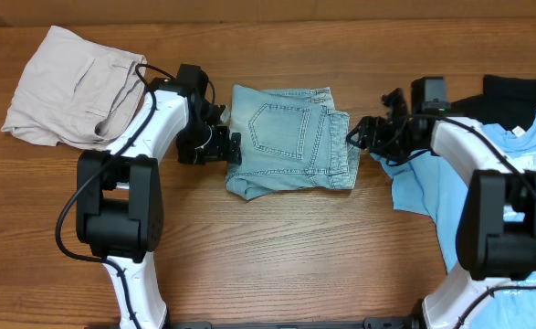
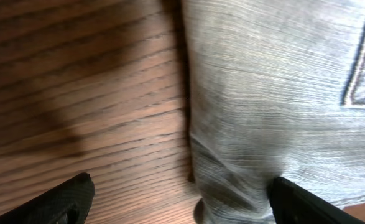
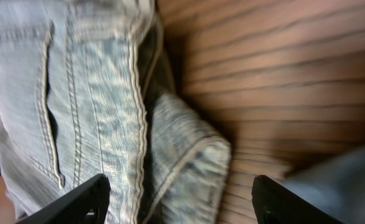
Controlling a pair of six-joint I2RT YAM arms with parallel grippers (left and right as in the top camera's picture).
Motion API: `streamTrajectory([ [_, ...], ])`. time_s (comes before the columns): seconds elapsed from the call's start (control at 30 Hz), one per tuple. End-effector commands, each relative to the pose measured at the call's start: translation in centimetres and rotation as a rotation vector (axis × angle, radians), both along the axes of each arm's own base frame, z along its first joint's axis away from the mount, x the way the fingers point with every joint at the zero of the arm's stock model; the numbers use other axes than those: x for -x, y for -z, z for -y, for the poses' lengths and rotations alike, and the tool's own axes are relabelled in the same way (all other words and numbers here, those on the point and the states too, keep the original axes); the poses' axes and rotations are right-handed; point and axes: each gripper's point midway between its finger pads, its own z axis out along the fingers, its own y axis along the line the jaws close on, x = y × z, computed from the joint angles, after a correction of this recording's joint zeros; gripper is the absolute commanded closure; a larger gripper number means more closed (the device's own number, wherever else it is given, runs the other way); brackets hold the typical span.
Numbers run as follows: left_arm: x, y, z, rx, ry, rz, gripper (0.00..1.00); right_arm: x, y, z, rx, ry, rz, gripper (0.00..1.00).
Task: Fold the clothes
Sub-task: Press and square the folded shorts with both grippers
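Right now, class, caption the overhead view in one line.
Left claw and right claw flank the folded denim shorts on the table.

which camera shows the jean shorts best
The overhead view: it alone shows the whole folded jean shorts lying on the table. The left wrist view shows only a stretch of fabric across the right half. The right wrist view shows a stitched pocket and a hem corner close up.
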Motion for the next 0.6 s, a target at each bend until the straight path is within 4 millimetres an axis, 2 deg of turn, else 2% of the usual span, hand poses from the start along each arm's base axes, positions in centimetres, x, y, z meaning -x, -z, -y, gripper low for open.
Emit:
streamTrajectory([
  [0.0, -0.6, -0.6, 0.9, 0.053, 0.02, 0.019, 0.07, 0.6, 0.7, -2.3, -0.093, -0.066, -0.023, 0.23],
  [0.07, -0.7, -0.6, 1.0, 0.062, 0.021, 0.023, 0.07, 0.9, 0.2, -4.0, -0.176, -0.127, -0.005, 0.23],
  [0.1, -0.8, -0.6, 1.1, 0.069, 0.021, 0.027, 0.06, 1.1, -0.6, -5.3, -0.238, -0.19, 0.036, 0.39],
  [0.17, -0.8, -0.7, 1.3, 0.076, 0.021, 0.027, 0.06, 1.0, -1.5, -6.3, -0.275, -0.229, 0.068, 0.75],
  [0.23, -0.8, -0.7, 1.3, 0.076, 0.021, 0.027, 0.06, 0.5, -2.5, -6.5, -0.281, -0.234, 0.091, 0.96],
  [0.3, -0.9, -0.7, 1.2, 0.073, 0.026, 0.029, 0.06, 0.1, -4.2, -6.9, -0.31, -0.233, 0.109, 0.96],
  [0.47, -1.1, -0.6, 0.4, 0.068, 0.021, 0.038, 0.06, 0.1, -12.9, -9.5, -0.491, -0.37, 0.298, 0.96],
  [0.53, -1.3, -0.6, -0.1, 0.069, 0.008, 0.04, 0.05, 0.4, -15.1, -10.6, -0.488, -0.429, 0.381, 0.96],
  [0.57, -1.4, -0.6, -0.3, 0.069, 0.0, 0.04, 0.05, 0.5, -15.6, -11.1, -0.474, -0.456, 0.418, 0.96],
])
